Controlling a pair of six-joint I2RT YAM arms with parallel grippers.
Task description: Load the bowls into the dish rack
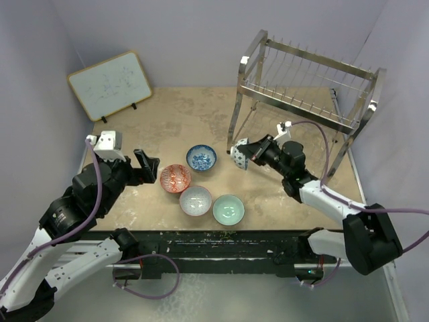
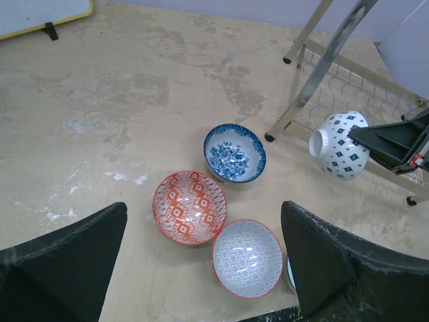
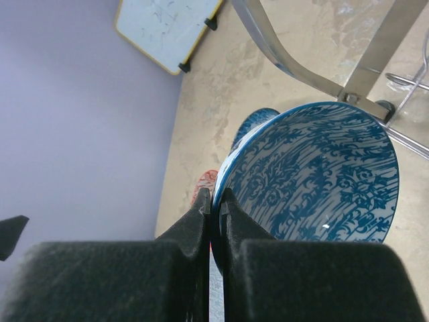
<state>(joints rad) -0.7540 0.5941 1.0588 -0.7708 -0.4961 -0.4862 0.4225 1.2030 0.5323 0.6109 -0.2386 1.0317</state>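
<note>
At the far left corner of the table (image 1: 167, 114) a framed whiteboard (image 1: 110, 84) leans upright on its small dark feet. Nearer the front, the left gripper (image 1: 147, 164) hangs high above the tabletop with its jaws spread wide and nothing between them, pointing toward a cluster of four bowls.

All four sit upright on the table. The red-orange bowl (image 1: 175, 178) is nearest the left gripper. Just in front of it and slightly right is the pale grey-white bowl (image 1: 196, 200). Behind them, toward the middle of the table, is a blue-and-white bowl (image 1: 201, 158) with a flower pattern inside. The mint green bowl (image 1: 228, 209) lies just beside the grey-white one on its right, closest to the front edge.

Right of the cluster, a second blue-and-white bowl (image 1: 240, 154) is tipped on its side, its foot turned to the left. The right gripper (image 3: 216, 204) holds it, jaws pressed together on the rim, one finger inside and one outside. This bowl hangs just beside the front left leg of the dish rack (image 1: 305, 87), level with the lower tier. It seems to be clear of the wires, though the angle leaves that unsure. The dish rack stands at the far right of the table.
</note>
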